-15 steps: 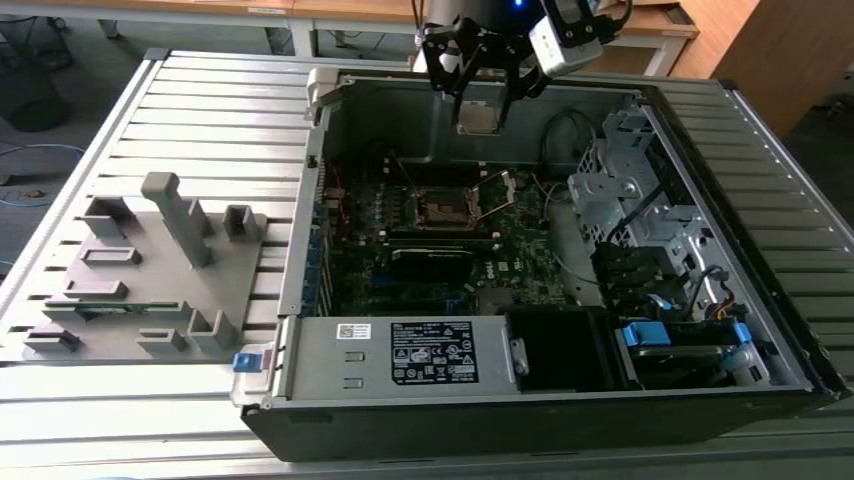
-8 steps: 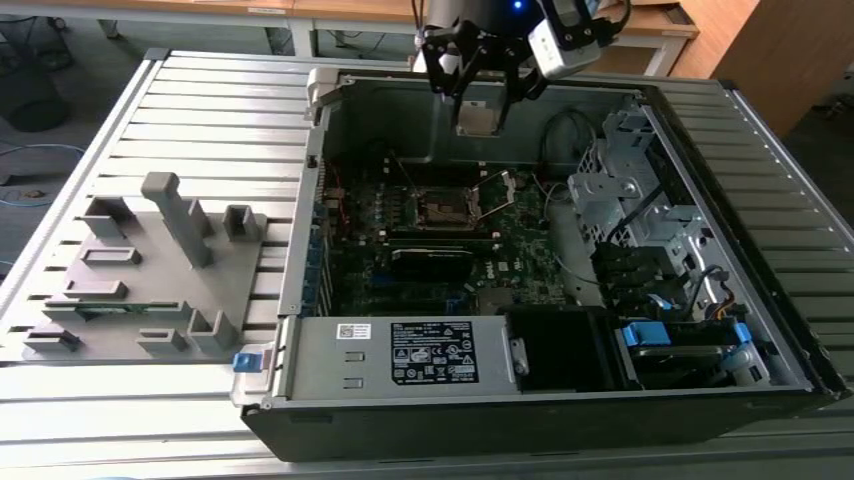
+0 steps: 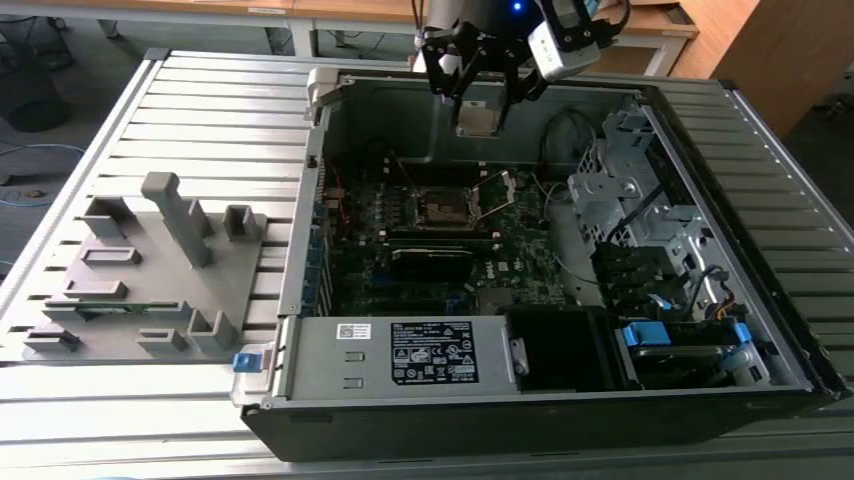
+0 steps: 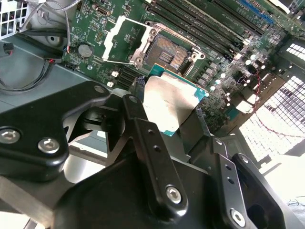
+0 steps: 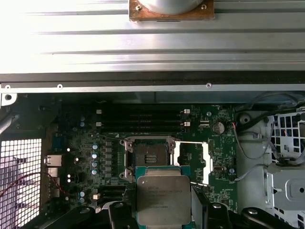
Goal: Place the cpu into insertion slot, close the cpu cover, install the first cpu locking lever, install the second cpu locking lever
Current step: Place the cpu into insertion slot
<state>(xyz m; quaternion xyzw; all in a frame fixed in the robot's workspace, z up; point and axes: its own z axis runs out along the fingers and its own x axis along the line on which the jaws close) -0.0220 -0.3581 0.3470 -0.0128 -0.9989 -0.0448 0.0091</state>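
The gripper point(image 3: 478, 102) is clamped on the cpu point(image 3: 478, 118), its two black fingers point(image 4: 148, 143) pressing on opposite edges of the chip. The single cpu hangs flat in the air over the open computer case point(image 3: 400, 420), clear of the motherboard point(image 3: 400, 270) and not seated. In both wrist views its dull metallic top faces the camera, ringed by a green edge, and in the first wrist view that top point(image 5: 163, 198) bears faint print I cannot read. There is one insertion slot point(image 5: 147, 155), bare, with its dark contact field exposed. One cpu cover point(image 5: 190, 155) is swung open and lies beside the slot, hinged along the shared edge. One white-and-black label point(image 3: 431, 352) sits on the power supply point(image 3: 334, 370). On the exterior view's left stands one grey fixture tray point(image 3: 147, 300).
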